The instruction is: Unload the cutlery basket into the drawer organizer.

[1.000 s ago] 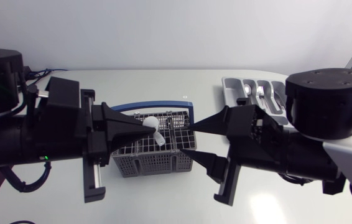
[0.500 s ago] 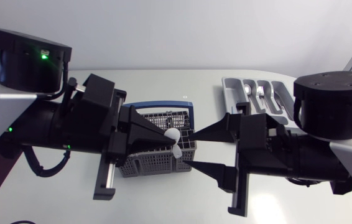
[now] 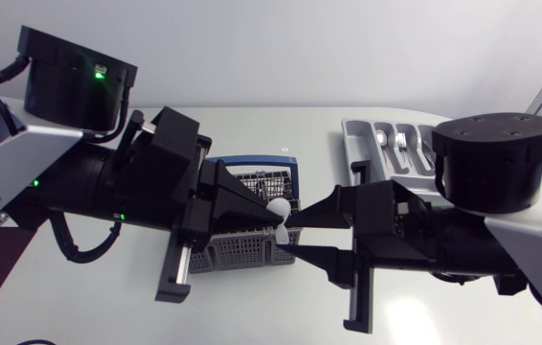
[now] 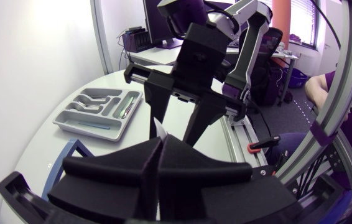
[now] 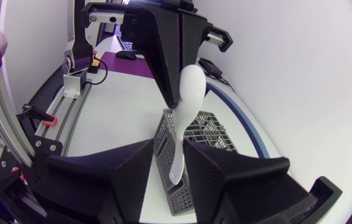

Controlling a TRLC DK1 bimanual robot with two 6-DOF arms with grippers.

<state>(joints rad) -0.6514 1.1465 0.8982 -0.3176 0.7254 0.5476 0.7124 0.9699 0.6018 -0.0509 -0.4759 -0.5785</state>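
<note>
My left gripper point(image 3: 269, 215) is shut on a white plastic spoon point(image 3: 278, 213) and holds it in the air over the grey cutlery basket point(image 3: 221, 255). My right gripper point(image 3: 288, 236) faces it, open, with one finger on each side of the spoon's handle point(image 5: 175, 163). A small gap still shows beside the handle. In the right wrist view the spoon's bowl point(image 5: 188, 93) sticks out from the left gripper point(image 5: 177, 102). The left wrist view shows only the spoon's white tip point(image 4: 162, 129) past its shut fingers. The grey drawer organizer point(image 3: 359, 144) lies at the back right with cutlery in it.
The basket has a blue handle point(image 3: 252, 161) and stands mid-table under both grippers. Both arms' bulky bodies cover much of the table's front. The organizer point(image 4: 98, 112) sits near the table's rounded far edge.
My left arm has carried the spoon to the right. My right gripper has hardly moved, and its fingers have narrowed.
</note>
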